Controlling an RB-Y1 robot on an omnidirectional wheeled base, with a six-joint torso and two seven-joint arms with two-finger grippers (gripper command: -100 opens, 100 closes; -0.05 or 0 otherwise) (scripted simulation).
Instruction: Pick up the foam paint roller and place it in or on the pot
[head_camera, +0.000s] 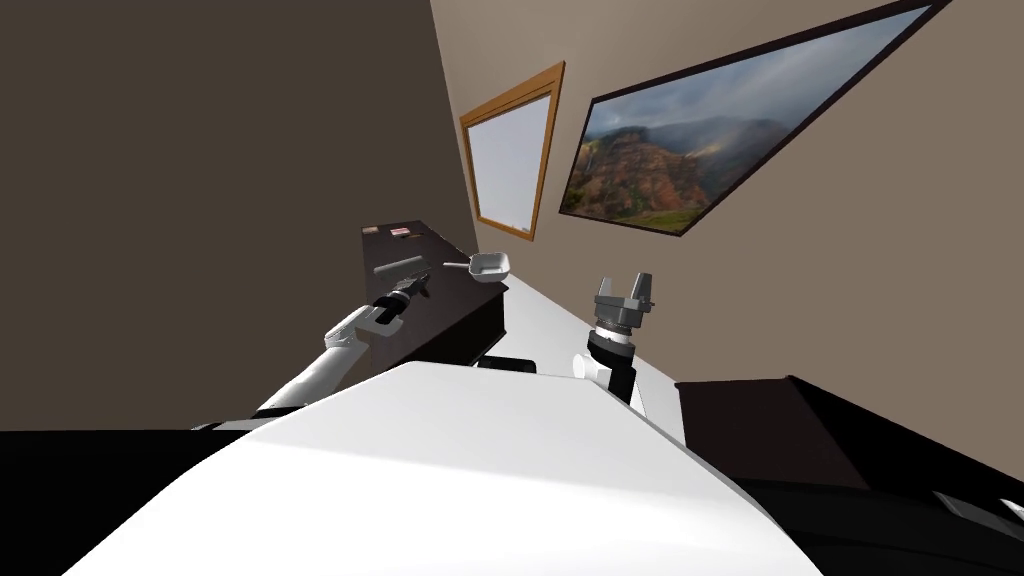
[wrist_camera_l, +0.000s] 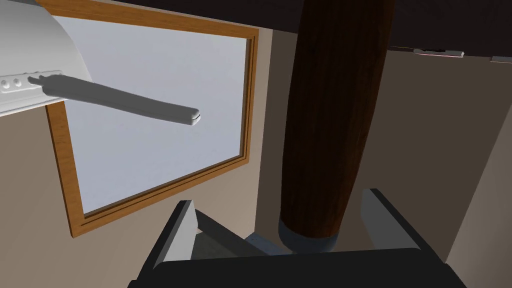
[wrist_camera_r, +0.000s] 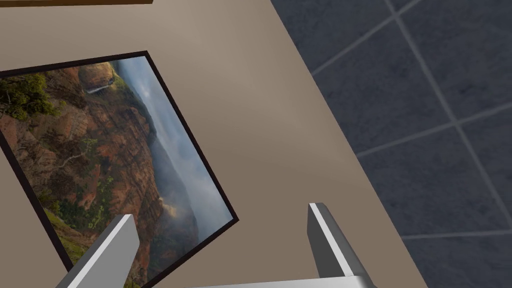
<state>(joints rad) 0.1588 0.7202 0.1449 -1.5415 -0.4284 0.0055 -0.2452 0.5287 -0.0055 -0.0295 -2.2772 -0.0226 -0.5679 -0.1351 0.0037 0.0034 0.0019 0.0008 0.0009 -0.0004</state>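
foam paint roller (wrist_camera_l: 330, 125) is a dark brown wood-grained cylinder, grey-capped.

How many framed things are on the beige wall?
2. A window in a wooden frame is beyond the dark table; a landscape picture in a black frame hangs to its right. More may be hidden.

The right hand (wrist_camera_r: 220, 212) holds its two light grey fingers (wrist_camera_r: 327, 240) wide apart.

A wood-framed window (head_camera: 508, 160) and a landscape picture (head_camera: 655, 150) (black-framed) hang on the beige wall beyond a dark table (head_camera: 460, 300).
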